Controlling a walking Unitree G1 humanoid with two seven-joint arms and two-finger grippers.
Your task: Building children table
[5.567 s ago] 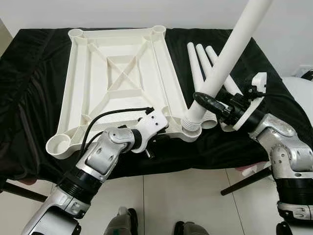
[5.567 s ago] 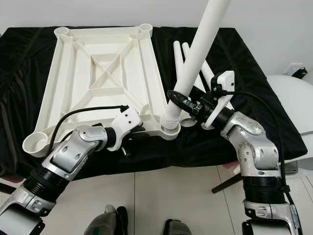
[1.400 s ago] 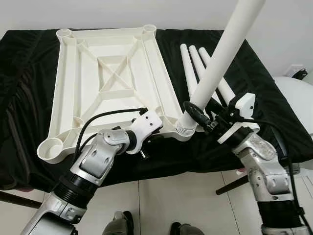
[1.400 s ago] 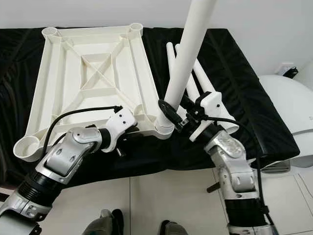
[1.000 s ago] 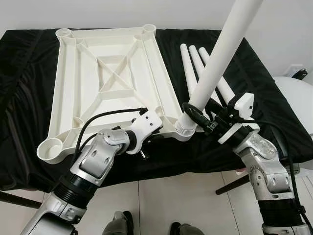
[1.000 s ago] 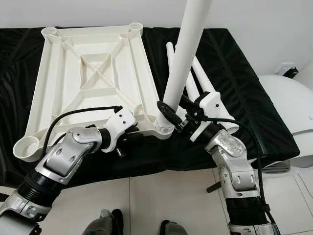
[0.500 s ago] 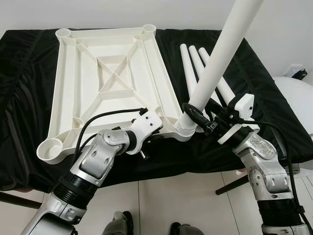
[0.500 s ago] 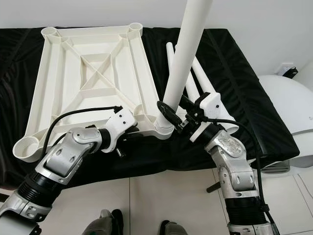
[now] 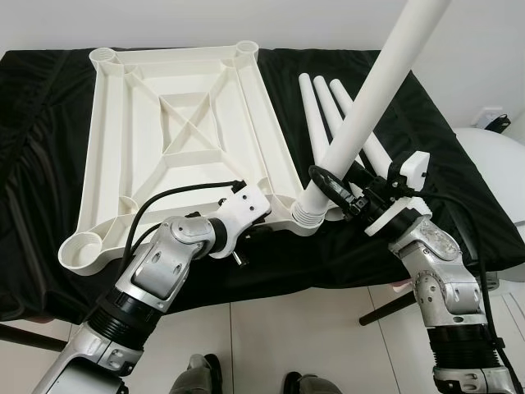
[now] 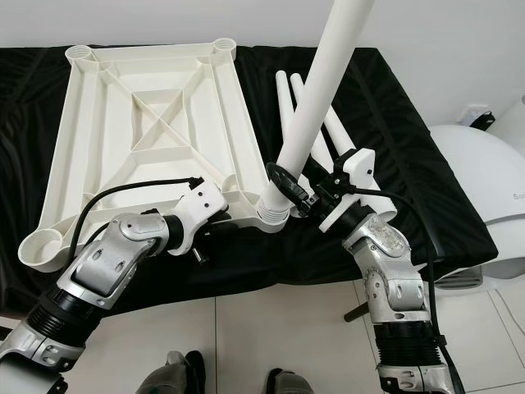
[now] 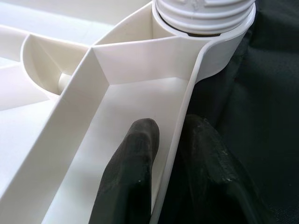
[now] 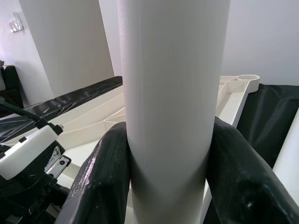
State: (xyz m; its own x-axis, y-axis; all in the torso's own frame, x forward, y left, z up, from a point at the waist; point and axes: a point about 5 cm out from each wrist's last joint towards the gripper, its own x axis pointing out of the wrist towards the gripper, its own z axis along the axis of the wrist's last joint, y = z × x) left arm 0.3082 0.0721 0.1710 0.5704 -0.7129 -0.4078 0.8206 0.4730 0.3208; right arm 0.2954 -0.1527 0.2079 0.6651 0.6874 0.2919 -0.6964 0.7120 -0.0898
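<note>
Left eye view, lower centre: right gripper, clamped on the table leg, has tipped it slightly further from vertical in its corner socket, suggesting threading continues; left gripper pinches the upturned tabletop's rim.

Table leg tilted further right in corner socket since 0.5 s.

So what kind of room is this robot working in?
Probably a room in a home: pale floor tiles, a plain white wall, and a black-draped table bearing an upturned white tabletop and loose legs.
</note>
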